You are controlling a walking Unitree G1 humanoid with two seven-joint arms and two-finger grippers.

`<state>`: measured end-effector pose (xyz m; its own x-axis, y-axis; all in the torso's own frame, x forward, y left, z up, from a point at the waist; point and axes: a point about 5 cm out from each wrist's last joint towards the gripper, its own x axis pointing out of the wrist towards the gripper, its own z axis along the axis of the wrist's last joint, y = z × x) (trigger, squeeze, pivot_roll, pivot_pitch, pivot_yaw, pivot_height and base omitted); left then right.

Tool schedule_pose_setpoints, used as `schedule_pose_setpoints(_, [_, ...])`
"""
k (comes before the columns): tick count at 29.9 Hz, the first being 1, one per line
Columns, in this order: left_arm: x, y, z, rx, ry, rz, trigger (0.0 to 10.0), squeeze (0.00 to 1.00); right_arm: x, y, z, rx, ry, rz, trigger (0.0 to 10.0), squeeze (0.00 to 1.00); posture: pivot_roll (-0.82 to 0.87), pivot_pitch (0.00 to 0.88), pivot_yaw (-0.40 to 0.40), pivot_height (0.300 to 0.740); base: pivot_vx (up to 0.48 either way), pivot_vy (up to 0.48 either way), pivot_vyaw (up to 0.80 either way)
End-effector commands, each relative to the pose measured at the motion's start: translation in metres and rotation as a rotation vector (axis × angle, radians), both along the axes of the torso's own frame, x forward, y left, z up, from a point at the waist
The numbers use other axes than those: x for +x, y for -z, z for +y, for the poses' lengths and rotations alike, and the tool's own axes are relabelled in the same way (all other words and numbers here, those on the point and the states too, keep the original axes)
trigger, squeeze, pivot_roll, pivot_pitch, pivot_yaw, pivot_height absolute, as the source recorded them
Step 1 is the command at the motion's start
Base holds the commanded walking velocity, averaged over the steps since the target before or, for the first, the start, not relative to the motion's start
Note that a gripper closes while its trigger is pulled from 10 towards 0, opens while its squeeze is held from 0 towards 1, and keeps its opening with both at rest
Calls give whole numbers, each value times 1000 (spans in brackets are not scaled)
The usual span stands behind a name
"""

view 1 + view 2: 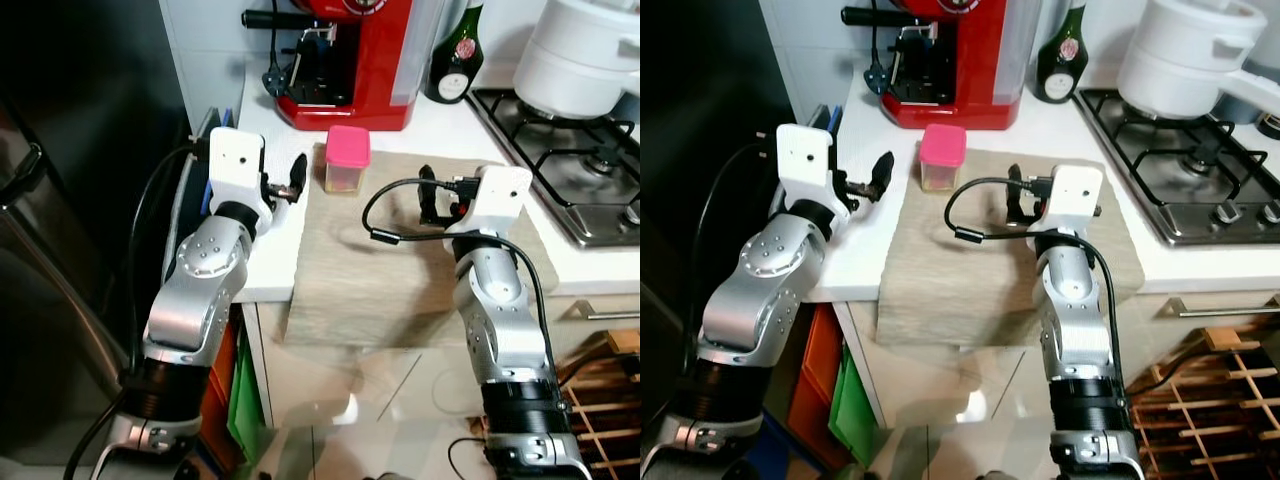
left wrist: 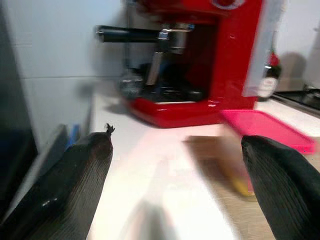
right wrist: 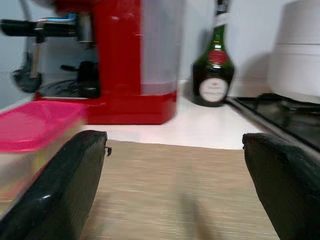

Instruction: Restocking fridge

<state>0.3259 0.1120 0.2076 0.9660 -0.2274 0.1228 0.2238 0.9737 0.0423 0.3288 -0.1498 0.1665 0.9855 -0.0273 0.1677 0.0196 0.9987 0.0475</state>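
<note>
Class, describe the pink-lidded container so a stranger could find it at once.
Find the red coffee machine on the white counter. Just in front of it, at the far edge of the beige mat, stands the container: small, clear-walled, the only pink-lidded thing there.

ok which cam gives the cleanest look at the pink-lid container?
Right eye view: the whole pink-lidded container shows sharp, standing on the beige mat. Left eye view shows it equally whole. Right wrist view cuts it off at the frame edge behind a finger; left wrist view has it blurred.
</note>
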Motion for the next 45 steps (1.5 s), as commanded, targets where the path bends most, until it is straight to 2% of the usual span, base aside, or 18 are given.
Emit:
schedule_pose_setpoints(1, [3, 1, 7, 8, -35, 9, 10000, 47, 3, -5, 9, 14, -38, -21, 10000, 0, 0, 0, -45, 740, 0, 465, 0])
schedule_pose_setpoints(2, [4, 1, 7, 8, -43, 7, 10000, 47, 4, -6, 11, 15, -43, -22, 10000, 0, 1, 0, -43, 740, 0, 465, 0])
schedule_pose_setpoints(3, [5, -1, 7, 23, -45, -6, 10000, 0, 4, -6, 13, 19, -49, -26, 10000, 0, 4, 0, -41, 740, 0, 469, 0])
schedule_pose_setpoints(6, [5, -4, 7, 22, -44, -24, 10000, 0, 5, -7, 16, 23, -55, -30, 10000, 0, 4, 0, -41, 740, 0, 471, 0])
schedule_pose_setpoints(8, [6, -6, 4, 61, -23, -40, 10000, 0, 6, -9, 18, 32, -55, -35, 10000, 0, 16, 0, -29, 740, 0, 0, 0])
schedule_pose_setpoints(12, [5, -8, 2, 69, -3, -58, 10000, 0, 7, -10, 20, 44, -56, -43, 10000, 0, 21, 0, -26, 740, 0, 0, 0])
schedule_pose_setpoints(17, [3, -8, 1, 50, 9, -60, 10000, 0, 6, -18, 27, -5, -66, -87, 10000, 0, 24, 0, -23, 740, 0, 0, 0])
schedule_pose_setpoints(23, [2, -6, -3, 52, 20, -59, 10000, 0, 19, -15, 29, -33, -51, -41, 10000, 0, 15, 0, -21, 740, 0, 0, 0])
schedule_pose_setpoints(24, [2, -5, -5, 63, 28, -60, 10000, 0, 23, -13, 27, -37, -35, -20, 10000, 1000, 16, 0, -22, 740, 0, 0, 0])
schedule_pose_setpoints(28, [0, -6, -11, 79, 45, -85, 10000, 0, 44, -4, 21, -50, 19, 90, 10000, 1000, 16, 0, -25, 740, 0, 0, 0])
schedule_pose_setpoints(31, [-1, -5, -12, 62, 50, -84, 10000, 0, 50, -2, 26, -79, 8, 104, 10000, 1000, 17, 0, -29, 740, 0, 0, 0])
schedule_pose_setpoints(45, [-11, -6, -9, 38, 55, -98, 10000, 0, 61, -6, 40, -70, -47, 94, 10000, 1000, 48, 0, -37, 740, 0, 0, 0])
